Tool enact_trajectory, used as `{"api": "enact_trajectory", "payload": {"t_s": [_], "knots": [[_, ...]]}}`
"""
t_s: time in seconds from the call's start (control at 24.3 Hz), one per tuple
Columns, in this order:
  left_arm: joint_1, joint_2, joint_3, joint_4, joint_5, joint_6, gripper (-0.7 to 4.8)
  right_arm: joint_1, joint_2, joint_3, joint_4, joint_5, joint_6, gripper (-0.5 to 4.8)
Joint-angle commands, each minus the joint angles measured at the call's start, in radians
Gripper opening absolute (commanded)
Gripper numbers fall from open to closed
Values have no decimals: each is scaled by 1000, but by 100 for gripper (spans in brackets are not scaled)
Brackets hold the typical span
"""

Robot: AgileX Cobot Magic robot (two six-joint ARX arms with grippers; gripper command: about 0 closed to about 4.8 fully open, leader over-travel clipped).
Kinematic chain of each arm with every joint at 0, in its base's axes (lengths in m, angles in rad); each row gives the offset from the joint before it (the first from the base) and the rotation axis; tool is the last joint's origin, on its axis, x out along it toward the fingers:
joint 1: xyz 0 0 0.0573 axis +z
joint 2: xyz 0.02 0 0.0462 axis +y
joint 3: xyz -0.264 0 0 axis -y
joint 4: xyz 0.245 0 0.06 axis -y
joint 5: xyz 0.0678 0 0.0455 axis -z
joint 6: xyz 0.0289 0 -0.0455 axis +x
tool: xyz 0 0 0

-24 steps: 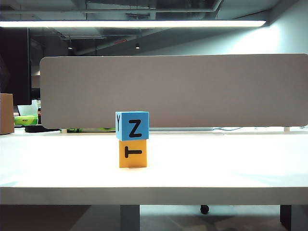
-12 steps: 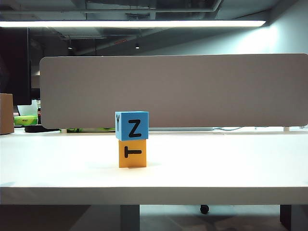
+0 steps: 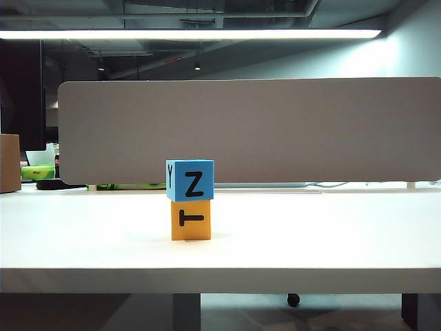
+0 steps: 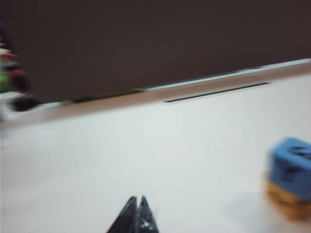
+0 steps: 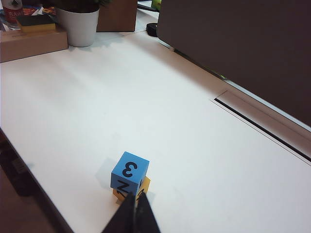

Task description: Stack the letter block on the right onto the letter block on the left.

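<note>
The blue block sits squarely on the orange block at the middle of the table, so the stack looks done. My right pincer is drawn back from it, pinched shut and empty. My left pincer, likewise closed on nothing, is off to the side.
</note>
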Motion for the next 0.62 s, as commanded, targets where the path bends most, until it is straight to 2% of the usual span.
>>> {"api": "enact_trajectory", "payload": {"t_s": [0.04,0.12,0.21,0.25,0.33,0.37,0.41,0.62], "knots": [[78,-65,-6,-29,-207,56,-5,0,-3,4,3,6,5,22],[134,-102,-17,-25,-182,56,-6,1,-3,4,3,3,5,22],[217,-98,-40,-15,-106,55,-6,1,-3,4,2,4,5,22],[264,-98,-61,-16,-15,26,-6,2,-3,4,3,4,5,22],[303,-98,-98,-15,93,-31,-6,-2,-4,4,3,7,5,22],[316,-98,-138,-8,146,-127,-6,-2,-3,4,3,6,5,22],[312,-98,-142,-61,153,-154,-6,-2,-3,4,3,5,5,22],[306,-98,-142,-122,136,-150,-6,-2,-3,4,3,4,5,22]]}}
